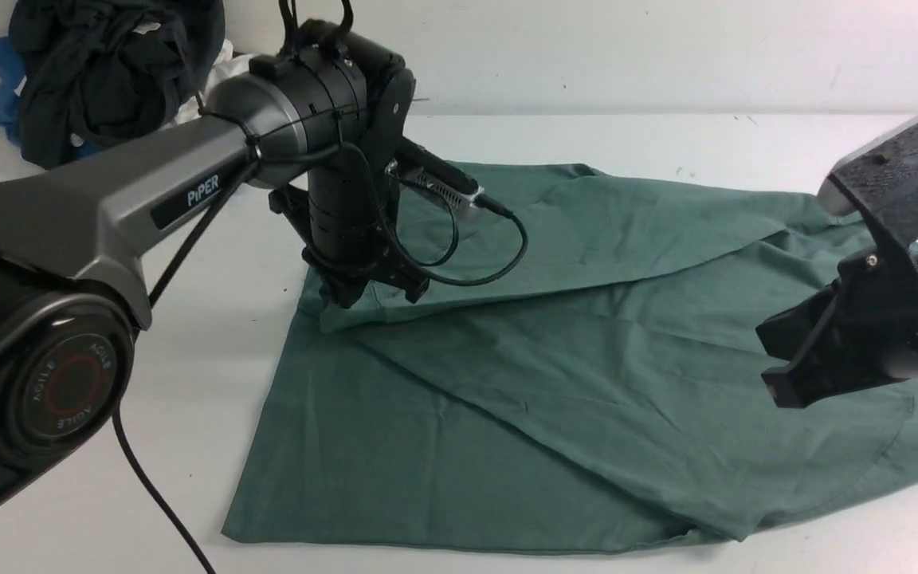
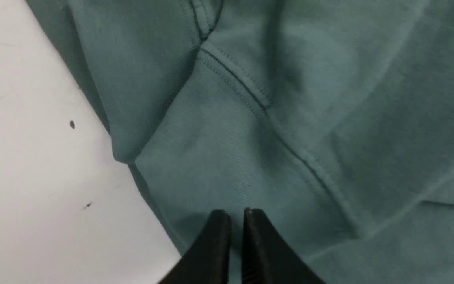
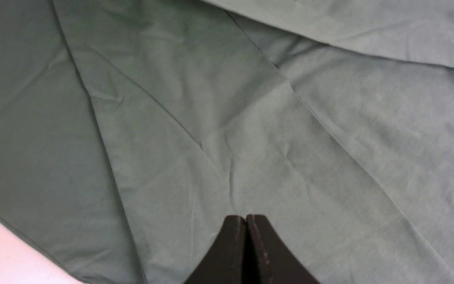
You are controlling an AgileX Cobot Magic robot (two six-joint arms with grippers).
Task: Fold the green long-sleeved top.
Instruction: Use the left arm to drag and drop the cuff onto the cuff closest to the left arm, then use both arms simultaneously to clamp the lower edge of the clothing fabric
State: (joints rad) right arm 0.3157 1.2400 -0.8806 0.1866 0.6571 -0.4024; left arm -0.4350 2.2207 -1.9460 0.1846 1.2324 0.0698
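1. The white table (image 1: 212, 383) carries everything; its far edge (image 1: 626, 116) crosses behind the work, while its near edge is out of view.
2. The green long-sleeved top (image 1: 539, 383) spreads over the middle of the table and toward its right side, running out of the front view there. Its long axis goes roughly left to right, along the far edge. It looks only partly folded, with layers overlapping.
3. Beyond the top, a heap of dark clothes (image 1: 120, 80) sits by the table's far left corner, with some blue cloth (image 1: 3, 80) beside it.
4. The folded upper layer (image 1: 586, 247) lies across the top's far part. Its free edge slants from under the left gripper (image 1: 381, 293) away toward the far right.
5. The left gripper is much the nearer to that layer's left end. Most of the top stretches from it to the right and toward the robot, so a next fold from this end would probably carry cloth that way.
6. The right gripper (image 1: 782, 359) is over the top's right part, well apart from the left one. Its tips are pressed together, with no cloth seen between them.
7. The left gripper's tips are slightly parted, right at the cloth; no grip shows, and contact is hard to tell.
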